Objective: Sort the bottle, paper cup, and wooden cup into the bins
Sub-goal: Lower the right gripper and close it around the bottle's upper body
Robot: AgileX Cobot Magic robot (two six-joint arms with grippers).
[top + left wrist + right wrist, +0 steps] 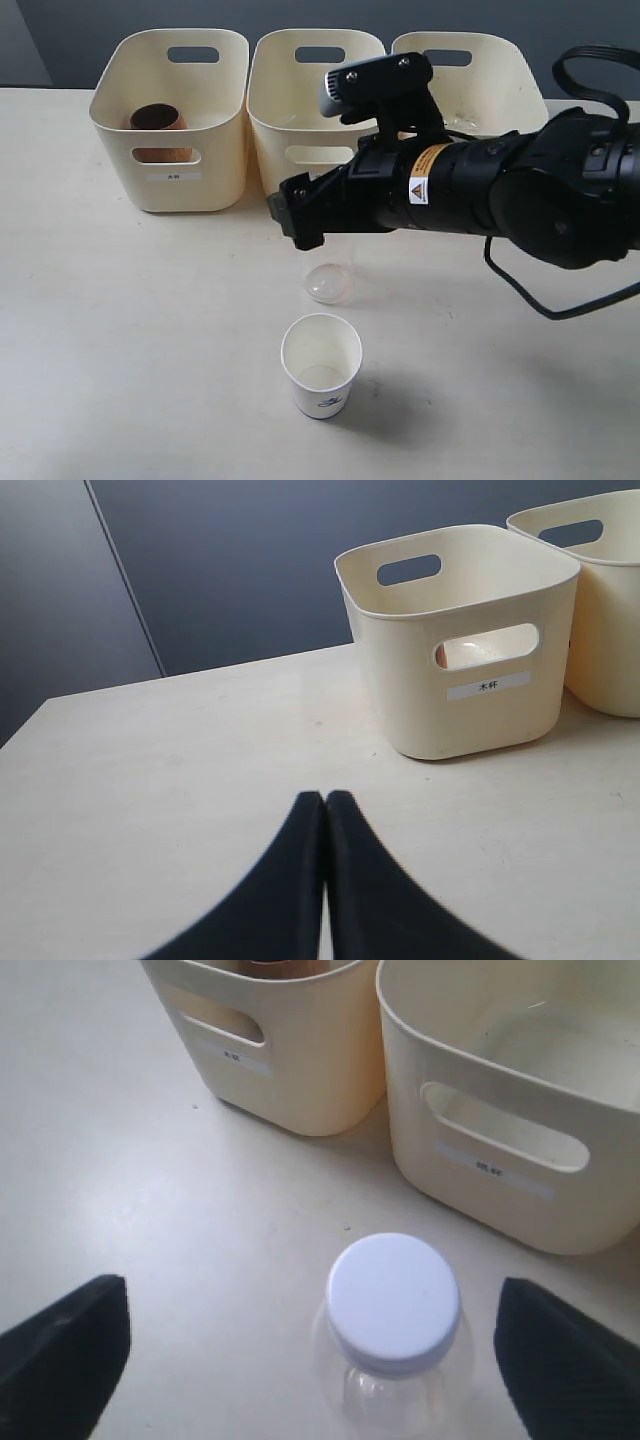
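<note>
Exterior view, landmark: middle bin (270,140), centre tub of three in a row on the table (120,350).
Exterior view, wooden cup (157,120): inside the left bin (120,150), the tub just beside the middle bin on this view's left; sorted, by the look of it.
Exterior view, bottle (328,275): upright on the table just in front of the middle bin, top hidden under the arm.
Exterior view, paper cup (321,365): upright, mouth up, farther out in front of the middle bin, near the bottle but apart.
Exterior view, right gripper (300,215): low over the bottle, just in front of the middle bin.
Left wrist view, left gripper (324,802): fingers pressed together, holding nothing, well away from the middle bin (610,600), with the left bin between.
Right wrist view, bottle: white cap (393,1300) seen from above, long axis vertical, in front of the middle bin (520,1110).
Right wrist view, right gripper: spread wide, fingers (70,1360) on either side of the cap, neither touching; nothing grasped.
Key relation: bottle straight below, roughly centred between the right fingers; right arm far nearer.
Next move, judged: lower, then close below the cap; light clear plastic, likely to tip if one finger lands first.
</note>
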